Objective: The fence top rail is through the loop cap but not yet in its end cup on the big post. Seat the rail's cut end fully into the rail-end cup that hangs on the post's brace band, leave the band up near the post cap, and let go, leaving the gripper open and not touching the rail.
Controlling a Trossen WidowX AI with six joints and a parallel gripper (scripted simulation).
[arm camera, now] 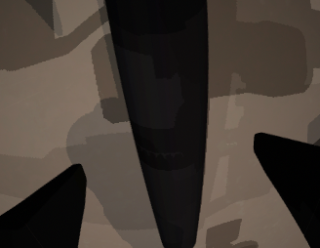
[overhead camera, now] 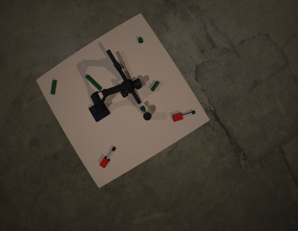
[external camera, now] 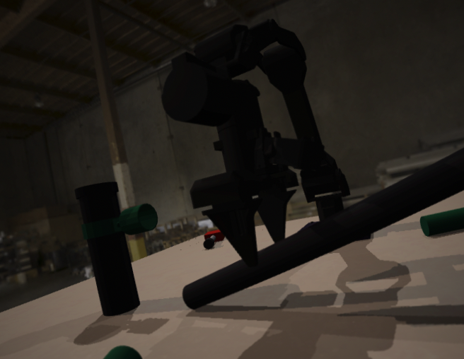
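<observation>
Rail [external camera: 302, 246] lies slanted on the worktop [external camera: 263, 331], its cut end [external camera: 192, 297] short of the post [external camera: 108, 251]. My gripper [external camera: 259, 246] straddles it just behind that end, fingers spread wide on either side, gripping nothing. The green cup [external camera: 137, 219] hangs on its band [external camera: 97, 228] high on the post. Farther off sits a red block [external camera: 213, 234].

Matt dark smooth rail [external camera: 321, 239], matt green cup [external camera: 137, 219], rough concrete floor [overhead camera: 243, 124]
</observation>
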